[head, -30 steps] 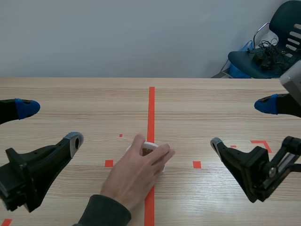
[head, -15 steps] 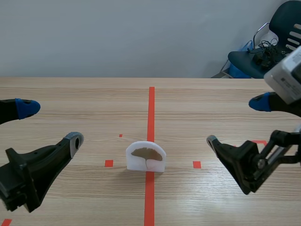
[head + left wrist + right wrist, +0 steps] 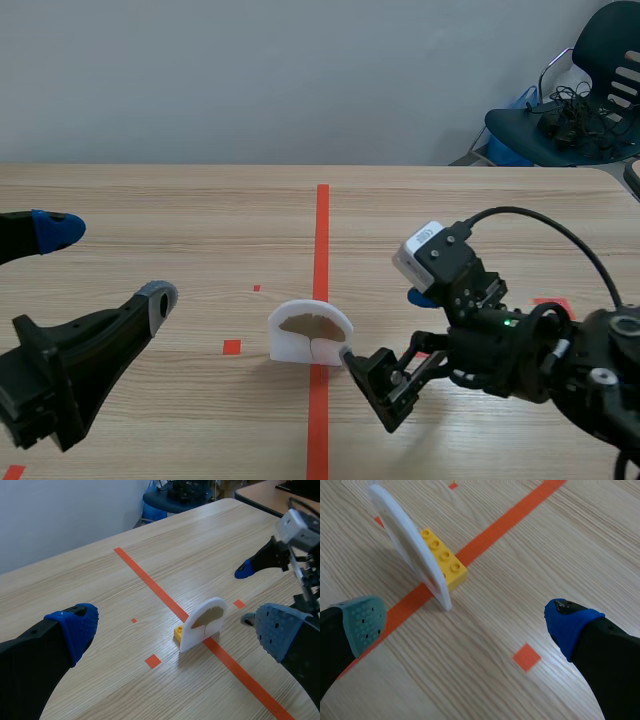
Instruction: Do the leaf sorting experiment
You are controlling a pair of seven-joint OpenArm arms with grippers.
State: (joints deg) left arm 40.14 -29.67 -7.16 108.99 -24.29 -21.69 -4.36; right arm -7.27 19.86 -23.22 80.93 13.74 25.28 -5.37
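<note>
The white arched leaf plaque (image 3: pixel 310 331) stands upright on the red centre line (image 3: pixel 322 220), a yellow brick (image 3: pixel 445 560) behind it; the right gripper (image 3: pixel 384 325) gapes just beside its edge, and the left gripper (image 3: pixel 107 262) gapes well apart.

The leaf card (image 3: pixel 310 333) stands on the centre line (image 3: pixel 322 215), brick (image 3: pixel 443 560) behind it, right tool (image 3: pixel 383 325) beside.

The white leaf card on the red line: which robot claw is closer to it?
Right. The right gripper is open with one fingertip just beside the white leaf card. The left gripper, also open, sits well off to the card's other side.
</note>
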